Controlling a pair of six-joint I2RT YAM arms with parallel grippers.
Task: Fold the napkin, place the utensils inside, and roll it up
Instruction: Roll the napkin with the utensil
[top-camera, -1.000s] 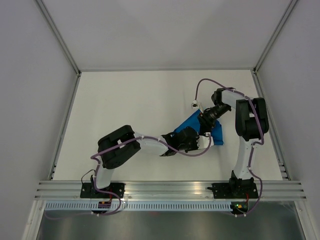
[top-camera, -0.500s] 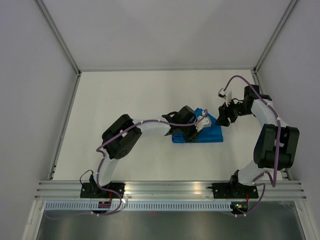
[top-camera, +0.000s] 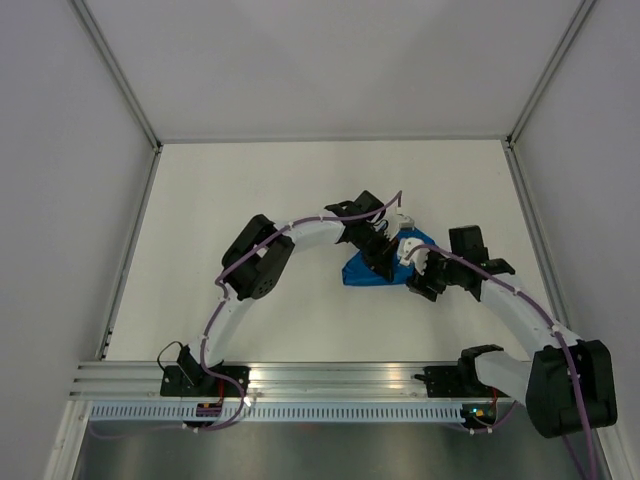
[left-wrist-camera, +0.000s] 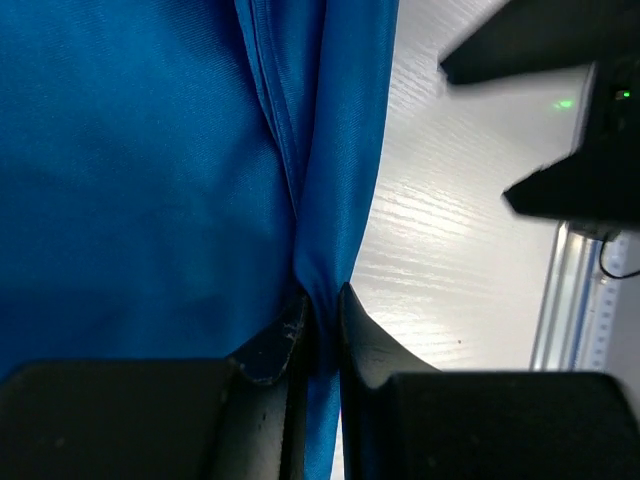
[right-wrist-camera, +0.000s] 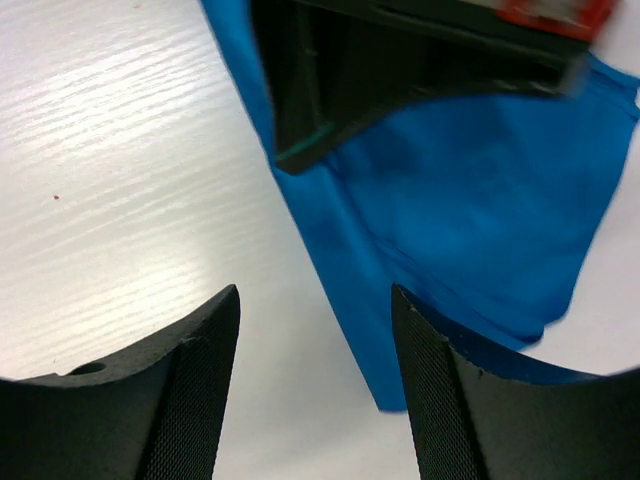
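The bright-blue napkin (top-camera: 362, 273) lies bunched in a rough triangle right of the table's middle. My left gripper (top-camera: 390, 257) reaches over it from the left and is shut on a raised fold of the cloth (left-wrist-camera: 335, 150), pinched between the fingertips (left-wrist-camera: 320, 305). My right gripper (top-camera: 420, 275) sits just right of the napkin, open, with nothing held. In the right wrist view a napkin corner (right-wrist-camera: 400, 300) lies ahead between the spread jaws (right-wrist-camera: 315, 290), closer to the right finger. The left gripper's dark fingers (right-wrist-camera: 330, 90) show at the top there. No utensils are in sight.
White tabletop (top-camera: 250, 210) enclosed by grey side walls and a back wall. An aluminium rail (top-camera: 340, 375) with both arm bases runs along the near edge. Purple cables loop along both arms.
The right arm has swung from the napkin's far right side round to its near right side, jaws slightly wider. The left gripper has shifted farther back, and the cloth has bunched from a rectangle into a triangle.
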